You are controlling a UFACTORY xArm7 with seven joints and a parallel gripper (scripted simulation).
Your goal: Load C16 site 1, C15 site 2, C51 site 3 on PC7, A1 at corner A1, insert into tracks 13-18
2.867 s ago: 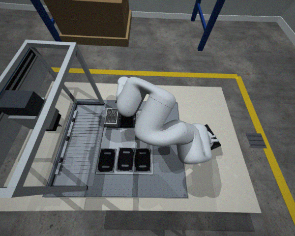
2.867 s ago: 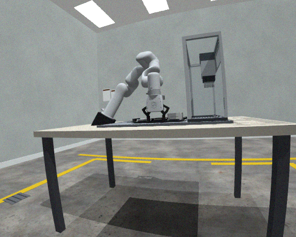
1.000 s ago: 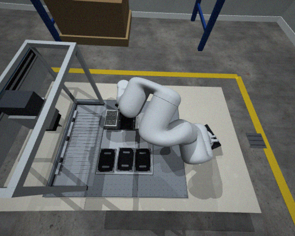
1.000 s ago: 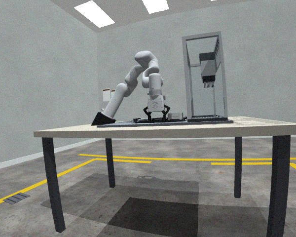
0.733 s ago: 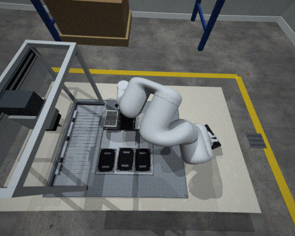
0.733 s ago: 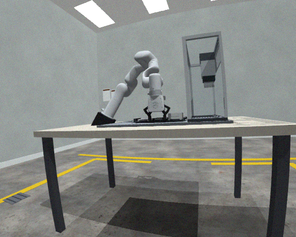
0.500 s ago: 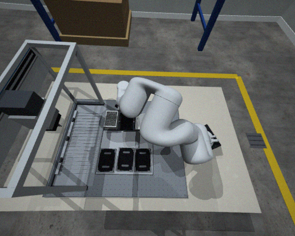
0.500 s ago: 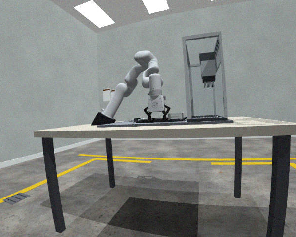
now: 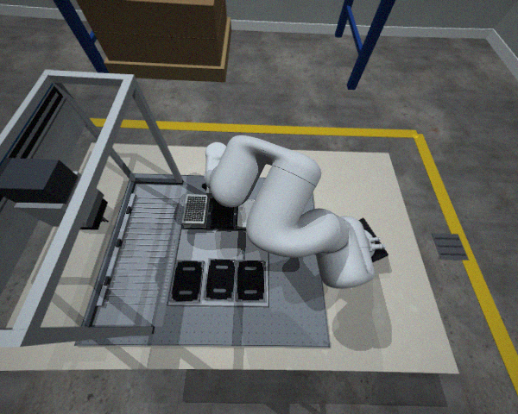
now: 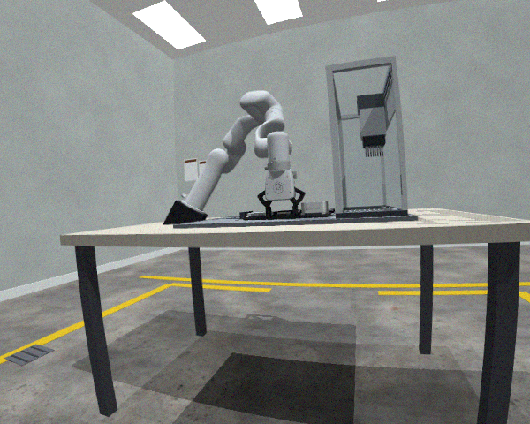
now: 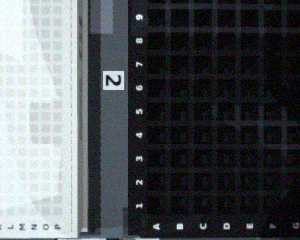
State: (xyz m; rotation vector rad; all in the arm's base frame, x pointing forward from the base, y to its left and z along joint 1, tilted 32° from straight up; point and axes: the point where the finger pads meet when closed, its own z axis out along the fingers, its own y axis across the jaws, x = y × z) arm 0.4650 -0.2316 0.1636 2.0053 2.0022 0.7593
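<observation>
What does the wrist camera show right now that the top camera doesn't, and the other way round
Only the wrist view shows the label 2 on the grey strip, plus the row letters and column numbers printed on the black plate and the letters K to P on the white plate.

Only the top view shows the three bare nests, the rails, the instrument frame and the arm.

Both show the white plate on the carrier, with the black plate beside it, largely hidden under the arm from above.
</observation>
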